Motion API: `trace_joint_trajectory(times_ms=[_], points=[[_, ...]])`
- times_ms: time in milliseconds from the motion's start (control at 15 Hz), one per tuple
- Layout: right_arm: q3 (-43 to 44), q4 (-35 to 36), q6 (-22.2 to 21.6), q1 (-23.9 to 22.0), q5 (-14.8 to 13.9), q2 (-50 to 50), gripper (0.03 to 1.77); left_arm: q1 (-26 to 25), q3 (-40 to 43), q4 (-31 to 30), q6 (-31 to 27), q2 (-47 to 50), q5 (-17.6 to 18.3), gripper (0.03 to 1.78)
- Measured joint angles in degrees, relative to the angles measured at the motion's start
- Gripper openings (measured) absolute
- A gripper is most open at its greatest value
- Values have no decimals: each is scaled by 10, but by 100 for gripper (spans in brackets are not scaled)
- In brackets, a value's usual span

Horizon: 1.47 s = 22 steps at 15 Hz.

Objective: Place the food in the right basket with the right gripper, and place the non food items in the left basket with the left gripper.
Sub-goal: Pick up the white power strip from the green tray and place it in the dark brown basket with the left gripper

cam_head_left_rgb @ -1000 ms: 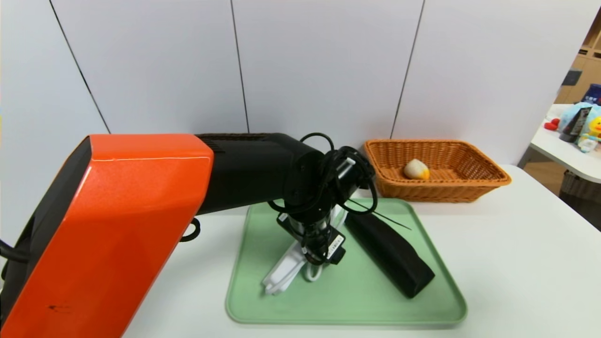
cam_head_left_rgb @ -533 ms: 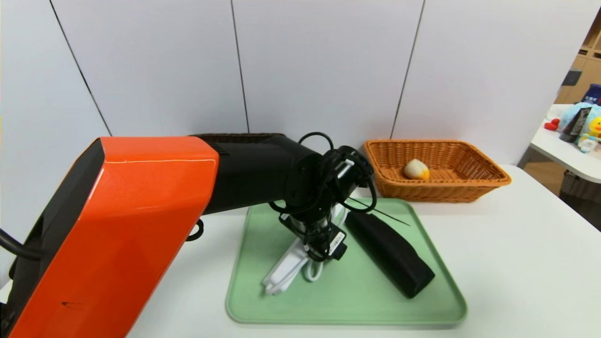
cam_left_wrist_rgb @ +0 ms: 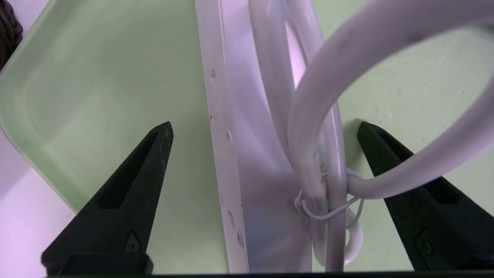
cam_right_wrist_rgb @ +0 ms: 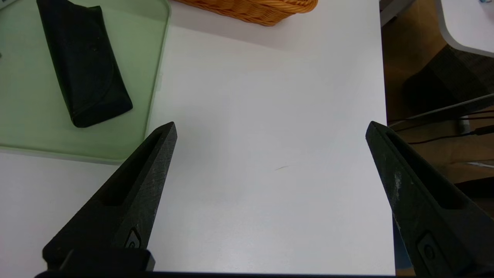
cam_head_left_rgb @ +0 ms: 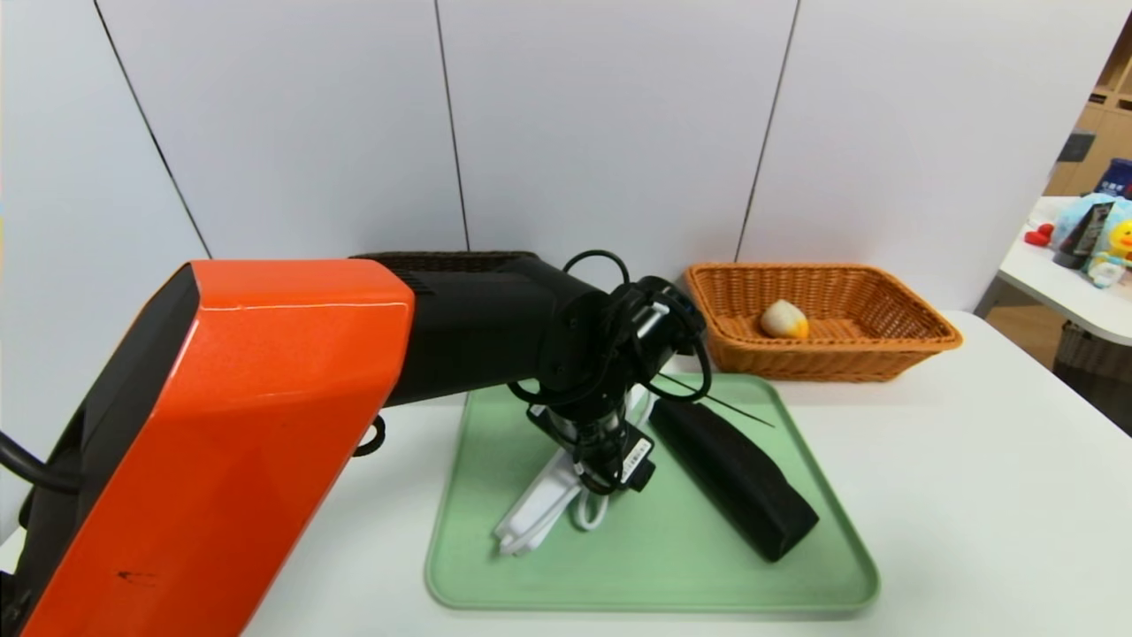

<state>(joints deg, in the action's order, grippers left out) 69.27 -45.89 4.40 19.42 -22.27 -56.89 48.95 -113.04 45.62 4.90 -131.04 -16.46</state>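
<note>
A white power strip (cam_head_left_rgb: 535, 509) with its tied cord (cam_left_wrist_rgb: 328, 154) lies on the green tray (cam_head_left_rgb: 654, 566). My left gripper (cam_left_wrist_rgb: 265, 127) hangs open just above it, one finger on either side of the strip and cord, touching neither. A black case (cam_head_left_rgb: 734, 478) lies diagonally on the tray's right half and also shows as the black case (cam_right_wrist_rgb: 83, 65) in the right wrist view. My right gripper (cam_right_wrist_rgb: 271, 125) is open and empty over bare table to the right of the tray. A pale yellow-tipped food item (cam_head_left_rgb: 784, 319) sits in the right wicker basket (cam_head_left_rgb: 920, 334).
The dark left basket (cam_head_left_rgb: 442, 257) is mostly hidden behind my left arm (cam_head_left_rgb: 265, 425). The table's right edge (cam_right_wrist_rgb: 382, 96) drops off beside my right gripper. A second table with toys (cam_head_left_rgb: 1092, 239) stands at the far right.
My left arm has shifted slightly, moving the wrist a little farther over the power strip. The strip, the case and the basket have not moved.
</note>
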Motion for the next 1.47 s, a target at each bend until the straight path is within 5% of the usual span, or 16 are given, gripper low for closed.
trace_joint_trajectory(times_ms=[133, 533, 1467], points=[[-1, 0, 0, 0, 0, 0, 169, 0, 0, 10, 2, 0, 1, 160], [-4, 1, 0, 0, 0, 0, 169, 0, 0, 14, 9, -1, 3, 84], [-11, 1, 0, 0, 1, 0, 170, 1, 0, 45, 0, 40, 2, 80]])
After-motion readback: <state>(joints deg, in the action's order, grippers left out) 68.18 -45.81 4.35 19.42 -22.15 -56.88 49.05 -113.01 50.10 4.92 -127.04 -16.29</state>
